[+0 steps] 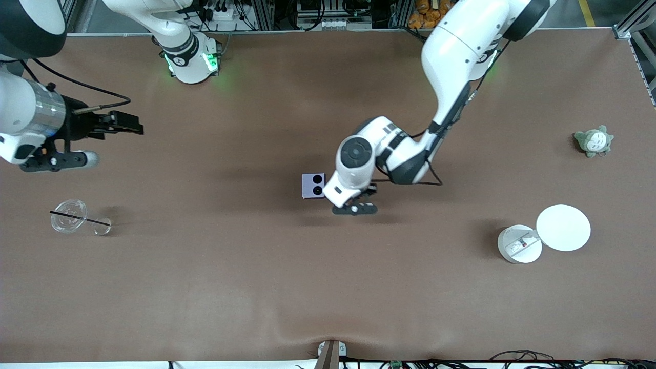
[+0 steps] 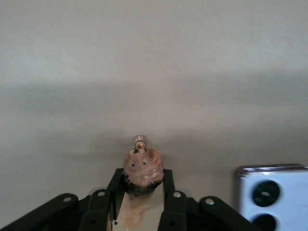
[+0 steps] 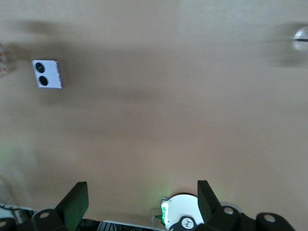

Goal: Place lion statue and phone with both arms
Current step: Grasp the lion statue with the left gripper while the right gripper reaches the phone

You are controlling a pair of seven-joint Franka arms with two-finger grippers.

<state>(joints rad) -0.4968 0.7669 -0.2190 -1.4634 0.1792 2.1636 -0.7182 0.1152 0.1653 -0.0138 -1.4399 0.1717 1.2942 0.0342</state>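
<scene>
My left gripper (image 2: 141, 180) is shut on the lion statue (image 2: 143, 166), a small reddish-brown figurine whose head sticks out past the fingertips toward the table. In the front view this gripper (image 1: 344, 201) is low over the middle of the table, right beside the phone (image 1: 313, 185), and the wrist hides the lion. I cannot tell whether the lion touches the table. The phone (image 2: 272, 197) is pale lavender-white and lies flat with two black camera circles; it also shows in the right wrist view (image 3: 47, 73). My right gripper (image 1: 134, 124) is open and empty (image 3: 139, 192), held in the air at the right arm's end of the table.
A clear plastic cup (image 1: 69, 217) with a black straw lies on its side at the right arm's end. A white round container (image 1: 519, 244) and its round lid (image 1: 563, 227) sit toward the left arm's end. A grey-green plush toy (image 1: 593, 141) lies farther from the front camera than these.
</scene>
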